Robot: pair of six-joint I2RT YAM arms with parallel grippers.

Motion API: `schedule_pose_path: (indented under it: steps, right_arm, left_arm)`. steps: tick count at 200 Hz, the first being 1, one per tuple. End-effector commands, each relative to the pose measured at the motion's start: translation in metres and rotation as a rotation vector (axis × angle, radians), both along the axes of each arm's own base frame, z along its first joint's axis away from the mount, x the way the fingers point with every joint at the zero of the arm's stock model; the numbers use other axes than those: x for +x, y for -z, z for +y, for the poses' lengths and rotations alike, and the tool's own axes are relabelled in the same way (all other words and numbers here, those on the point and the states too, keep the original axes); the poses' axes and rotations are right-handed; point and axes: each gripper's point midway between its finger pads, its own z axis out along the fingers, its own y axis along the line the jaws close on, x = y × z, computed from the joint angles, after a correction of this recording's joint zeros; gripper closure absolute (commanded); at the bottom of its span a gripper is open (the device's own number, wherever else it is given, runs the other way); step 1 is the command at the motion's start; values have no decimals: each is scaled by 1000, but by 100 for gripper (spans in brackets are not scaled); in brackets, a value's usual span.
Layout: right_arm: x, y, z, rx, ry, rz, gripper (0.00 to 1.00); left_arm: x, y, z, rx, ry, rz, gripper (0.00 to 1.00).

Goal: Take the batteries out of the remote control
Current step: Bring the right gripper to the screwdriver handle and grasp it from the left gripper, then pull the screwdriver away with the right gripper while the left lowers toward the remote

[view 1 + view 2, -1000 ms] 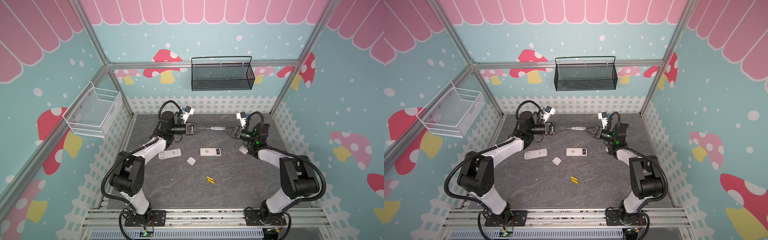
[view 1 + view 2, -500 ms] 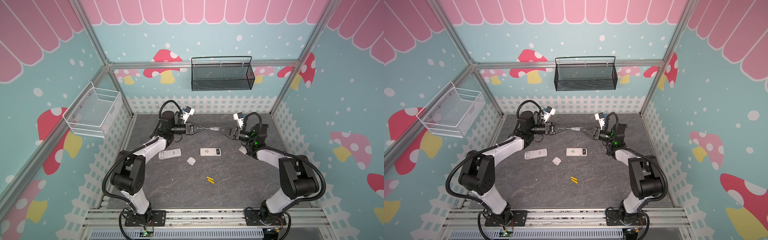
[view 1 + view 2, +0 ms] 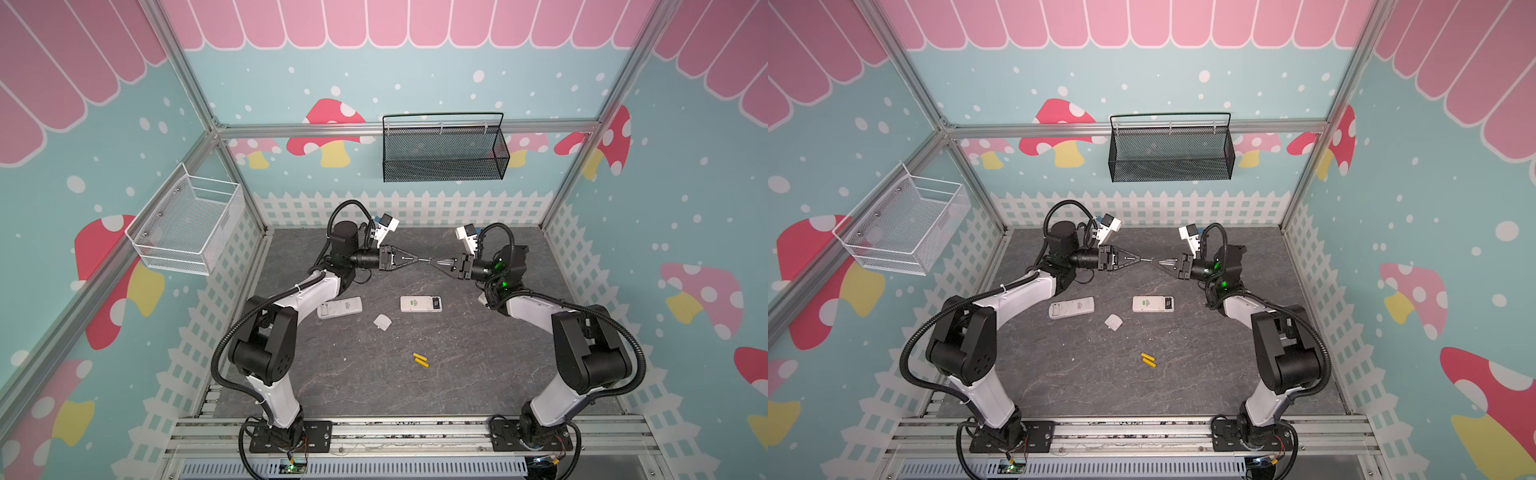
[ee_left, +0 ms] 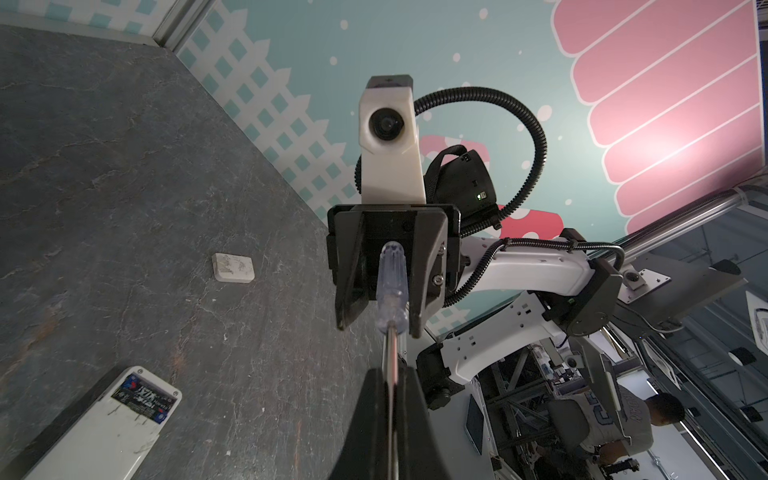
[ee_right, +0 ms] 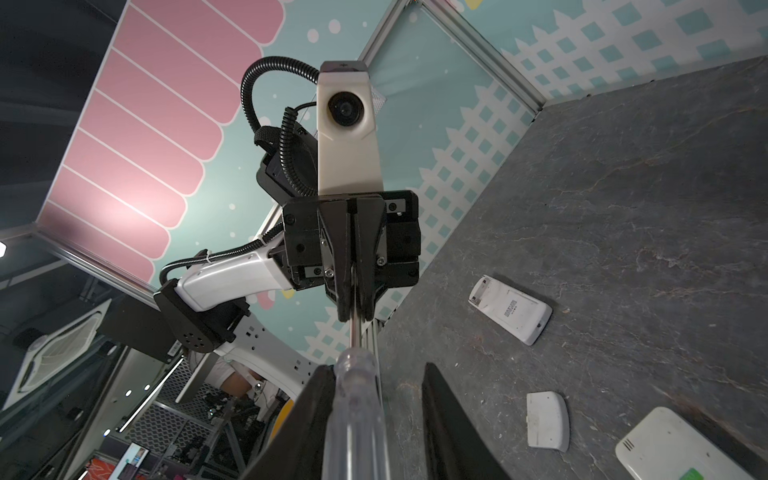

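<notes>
While the screwdriver [image 4: 390,286] hangs bridged in mid-air between the two arms, the left gripper [image 3: 418,260] is clamped fully on its metal shaft. The right gripper [image 3: 432,261] stands partly open around the clear handle. In the right wrist view the handle lies against one finger [image 5: 305,419], with a plain gap to the other. The step in hand appears to be a hand-over of the tool. It would go best if the right fingers closed squarely until both bear on the handle, with the left releasing only after that. Since the smooth round handle may roll or slip, the two grippers should stay in line along the shaft. Two yellow batteries [image 3: 420,360] lie side by side on the grey mat [image 3: 353,382], toward the front and well apart from both grippers. One remote [image 3: 420,304] lies on the mat below the grippers, apart from them. Its bay is open, with the loose cover [image 3: 382,322] near it. The left wrist view shows what looks like a dark cell [image 4: 143,397] seated in that bay.
</notes>
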Motion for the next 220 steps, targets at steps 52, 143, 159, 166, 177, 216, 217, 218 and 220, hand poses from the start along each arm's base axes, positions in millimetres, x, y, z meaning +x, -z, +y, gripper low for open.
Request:
schedule_pose_path:
  steps: [52, 143, 159, 166, 177, 216, 217, 218, 220]
  right_arm:
    - [3, -3, 4, 12, -10, -25, 72]
    - [3, 7, -34, -15, 92, -37, 100]
    - [-2, 14, -48, -70, 116, -65, 100]
    - [-3, 18, -53, -100, 128, -78, 100]
    - [-4, 25, -59, -151, 144, -90, 100]
    - [-15, 41, -69, -359, 173, -245, 100]
    - [-15, 41, -69, -364, 174, -245, 100]
    - [-16, 42, -69, -368, 175, -246, 100]
    - [-17, 43, -70, -376, 175, -253, 100]
  left_arm:
    - [0, 5, 0, 22, 20, 1, 100]
    - [15, -6, 18, 70, -24, -26, 63]
    - [30, 2, 37, 182, -96, -53, 58]
    - [36, 5, 44, 246, -126, -83, 53]
    - [44, 11, 52, 343, -163, -139, 46]
    - [45, 34, 47, 517, -96, -357, 29]
    - [45, 35, 46, 520, -92, -361, 29]
    - [45, 36, 46, 525, -89, -368, 29]
    - [44, 38, 45, 534, -80, -375, 29]
